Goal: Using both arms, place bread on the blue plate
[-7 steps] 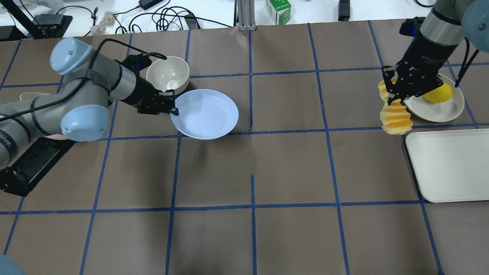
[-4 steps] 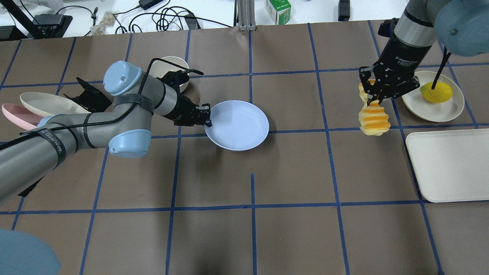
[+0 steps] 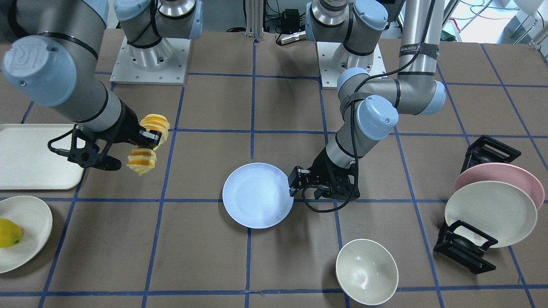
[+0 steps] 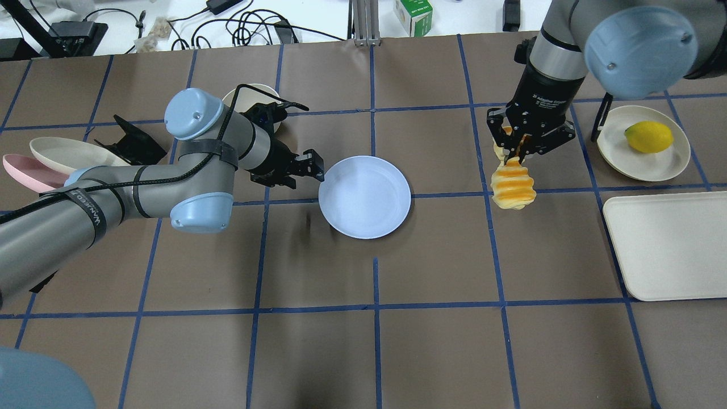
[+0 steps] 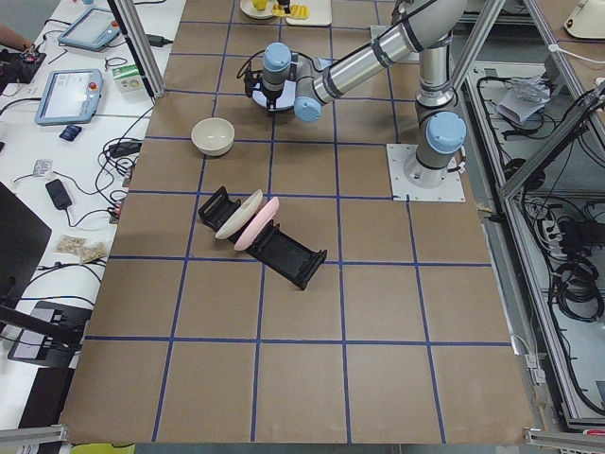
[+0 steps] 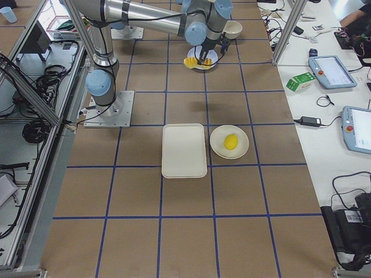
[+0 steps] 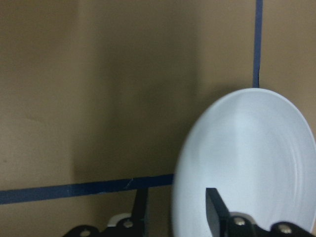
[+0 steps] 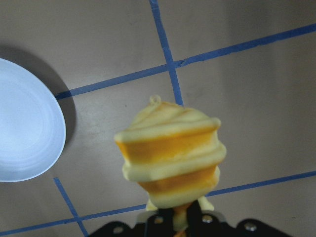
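Brown taped tabletop (image 4: 431, 255) holds the blue plate (image 4: 363, 196), its rim released by the left gripper (image 4: 321, 171). Off to its side, the right gripper (image 4: 514, 153) clamps the bread (image 4: 513, 184) aloft.

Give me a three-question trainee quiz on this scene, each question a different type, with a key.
1. Multiple choice: what grips the rim of the blue plate? A) the left gripper B) a person's hand C) nothing
2. True or false: the bread already lies on the blue plate.
3. Fill in: the lemon sits on a ___ plate.
Key: 1: C. 2: false; it hangs in the right gripper, off to the plate's side. 3: cream-white plate.
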`<state>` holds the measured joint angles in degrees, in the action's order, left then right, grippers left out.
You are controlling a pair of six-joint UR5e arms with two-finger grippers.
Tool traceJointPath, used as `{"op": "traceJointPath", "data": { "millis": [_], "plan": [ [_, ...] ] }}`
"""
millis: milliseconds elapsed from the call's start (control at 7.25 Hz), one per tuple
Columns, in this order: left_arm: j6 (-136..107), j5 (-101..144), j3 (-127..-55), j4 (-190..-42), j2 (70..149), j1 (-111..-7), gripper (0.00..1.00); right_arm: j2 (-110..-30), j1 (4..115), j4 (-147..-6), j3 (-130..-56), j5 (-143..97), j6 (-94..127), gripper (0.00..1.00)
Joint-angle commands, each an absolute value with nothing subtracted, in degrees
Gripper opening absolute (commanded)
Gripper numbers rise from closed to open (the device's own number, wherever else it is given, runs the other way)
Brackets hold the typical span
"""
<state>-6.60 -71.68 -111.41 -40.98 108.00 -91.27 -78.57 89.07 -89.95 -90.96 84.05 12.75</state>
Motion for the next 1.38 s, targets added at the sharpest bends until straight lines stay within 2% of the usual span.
{"op": "traceJointPath", "data": {
  "millis": [0, 276, 552, 1241],
  "plan": [
    [-4.9, -78.7, -101.1, -61.2, 101.5, -90.6, 1.00, -76.3, 94.4, -94.5, -91.1, 81.6, 18.4, 0.00],
    [2.4, -86.2, -92.6, -82.0, 96.4, -89.2, 1.00, -71.7, 100.3, -101.7, -90.9, 81.3, 21.8, 0.00],
    [4.7, -88.3, -85.5, -93.0, 92.0, -86.5, 1.00, -66.4, 106.6, -109.2, -91.1, 81.5, 24.1, 0.00],
    [4.8, -88.9, -86.2, -94.0, 89.7, -90.2, 1.00, -59.4, 113.0, -119.0, -91.1, 81.5, 24.3, 0.00]
  ]
}}
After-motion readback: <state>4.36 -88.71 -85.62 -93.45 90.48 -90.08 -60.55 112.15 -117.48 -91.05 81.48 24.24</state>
